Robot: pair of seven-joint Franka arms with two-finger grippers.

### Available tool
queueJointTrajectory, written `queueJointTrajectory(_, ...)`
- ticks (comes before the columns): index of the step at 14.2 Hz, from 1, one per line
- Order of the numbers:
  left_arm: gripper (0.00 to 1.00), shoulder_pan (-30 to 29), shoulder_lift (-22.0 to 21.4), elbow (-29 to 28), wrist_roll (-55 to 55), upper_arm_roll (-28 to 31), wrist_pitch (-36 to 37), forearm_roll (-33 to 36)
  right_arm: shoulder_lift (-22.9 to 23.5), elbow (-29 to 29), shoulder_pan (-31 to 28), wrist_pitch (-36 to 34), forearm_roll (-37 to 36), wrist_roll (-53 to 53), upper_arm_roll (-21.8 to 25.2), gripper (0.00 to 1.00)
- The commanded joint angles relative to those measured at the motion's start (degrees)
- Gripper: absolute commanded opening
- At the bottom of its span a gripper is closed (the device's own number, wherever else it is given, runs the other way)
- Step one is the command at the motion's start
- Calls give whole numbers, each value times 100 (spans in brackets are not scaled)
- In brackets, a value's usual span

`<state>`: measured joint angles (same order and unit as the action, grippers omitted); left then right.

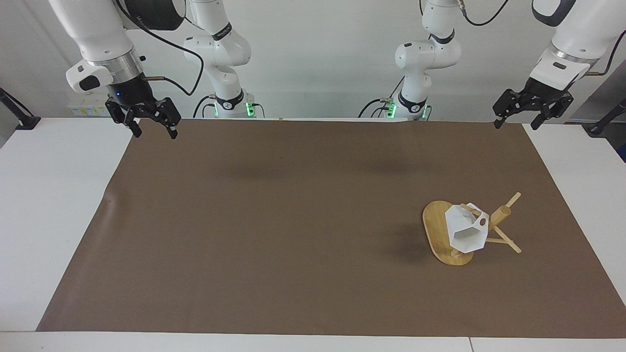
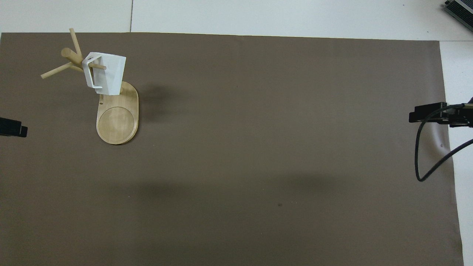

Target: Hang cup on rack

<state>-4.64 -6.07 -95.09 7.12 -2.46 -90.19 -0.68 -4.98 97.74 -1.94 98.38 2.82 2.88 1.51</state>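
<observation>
The white faceted cup [image 1: 466, 231] hangs by its handle on a peg of the bamboo rack [image 1: 436, 230], toward the left arm's end of the brown mat. It also shows in the overhead view [image 2: 107, 73], on the rack [image 2: 117, 120]. My left gripper [image 1: 515, 122] is open and empty, raised over the middle of the mat's left edge. My right gripper [image 1: 152, 130] is open and empty, raised over the middle of the mat's edge at the right arm's end.
A brown mat [image 1: 293, 220] covers most of the white table [image 1: 49, 195]. A black cable [image 2: 425, 155] loops down from the right arm in the overhead view.
</observation>
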Motion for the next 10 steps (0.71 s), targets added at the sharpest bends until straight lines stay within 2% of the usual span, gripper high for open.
queueJointTrajectory(1, 100, -98, -79, -106, -307, -97, 90, 129, -126, 132, -88, -38, 105, -112, -54, 100)
queueJointTrajectory(10, 100, -98, -79, -106, -316, -80, -7, 129, -126, 132, -88, -38, 105, -112, -54, 100)
